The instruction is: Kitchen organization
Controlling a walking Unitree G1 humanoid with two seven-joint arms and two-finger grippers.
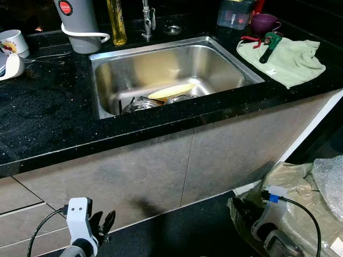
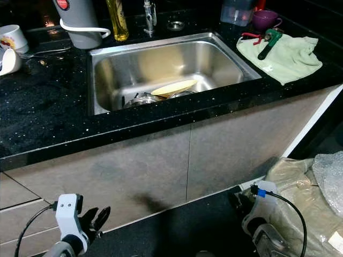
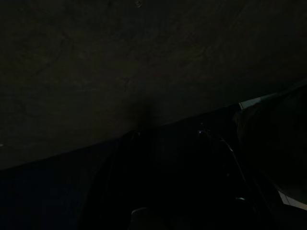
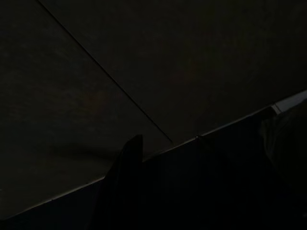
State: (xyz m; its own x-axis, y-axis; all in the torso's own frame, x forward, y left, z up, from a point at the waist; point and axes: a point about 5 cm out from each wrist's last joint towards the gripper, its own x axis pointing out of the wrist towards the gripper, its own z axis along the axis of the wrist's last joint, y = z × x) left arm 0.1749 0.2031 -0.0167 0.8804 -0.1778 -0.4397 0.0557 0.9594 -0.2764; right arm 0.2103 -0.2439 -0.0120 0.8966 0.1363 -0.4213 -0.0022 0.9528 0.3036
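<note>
Robot stands in front of a black speckled counter [image 1: 48, 118] with a steel sink [image 1: 171, 69] set into it. Both arms hang low by the grey cabinet front [image 1: 161, 171], idle. Left gripper [image 1: 103, 224] is down near the floor by the cabinet base, its two black fingers [image 1: 109, 219] spread a little with nothing between them. Right gripper [image 1: 242, 210] hangs low beside a crumpled plastic bag [image 1: 300, 187] on the dark floor; can't tell if its fingers are apart or together. Both wrist views are very dark, only cabinet face and floor edge made out.

In the sink: a yellow plate [image 1: 171, 91] tilted on top of metal bowls [image 1: 140, 105] at the near wall. Faucet [image 1: 146, 19] stands behind the sink, with a bottle of yellow liquid [image 1: 117, 21] just to its left and a grey kettle [image 1: 79, 24] further left. A white mug [image 1: 14, 43] sits at the far left of the counter. Right of the sink, a pale green cloth [image 1: 286, 59] lies flat, a green-handled tool [image 1: 269, 44] resting on its far edge. Behind it, a purple cup [image 1: 265, 22] and a clear container [image 1: 235, 13].
</note>
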